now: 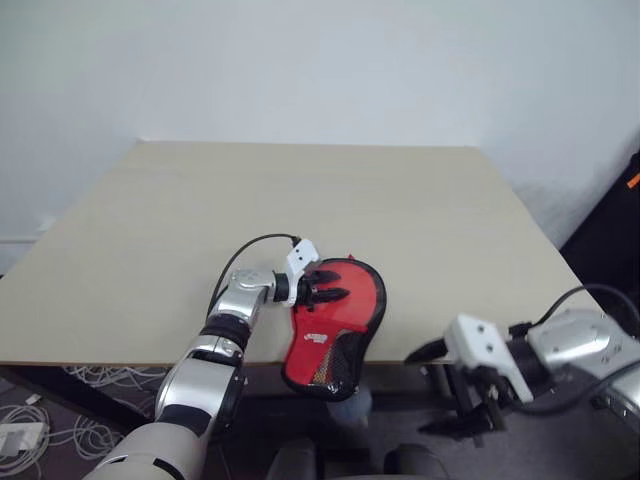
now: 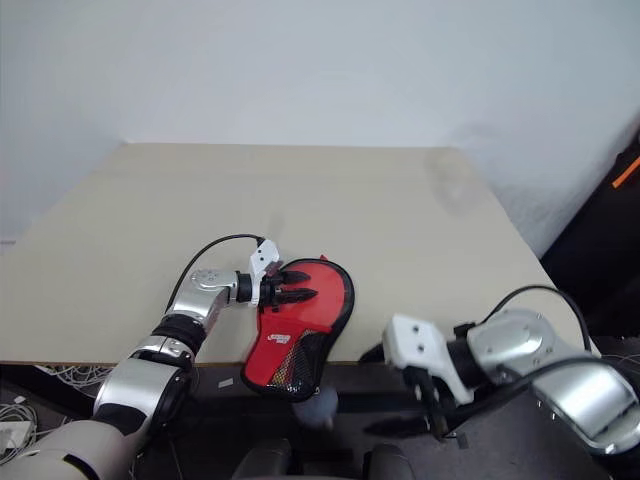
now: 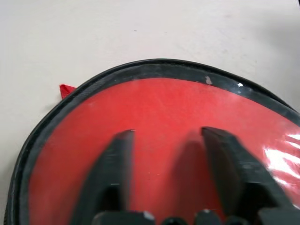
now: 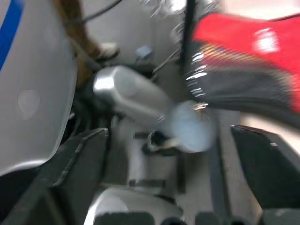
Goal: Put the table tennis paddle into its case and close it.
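The red case [image 1: 335,325] lay at the worktop's [image 1: 400,210] six-o'clock edge, its mesh end overhanging. The left pincer [image 1: 330,285] rested spread on its round end. At four o'clock, off the worktop, the right pincer [image 4: 173,154] hung spread, empty.

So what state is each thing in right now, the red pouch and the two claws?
Case: lying flat, red side up, its narrow mesh end hanging over the table's near edge; looks closed around its rounded end.
Left claw: open, fingers spread over the case's red face.
Right claw: open, off the table, past its near edge, holding nothing.
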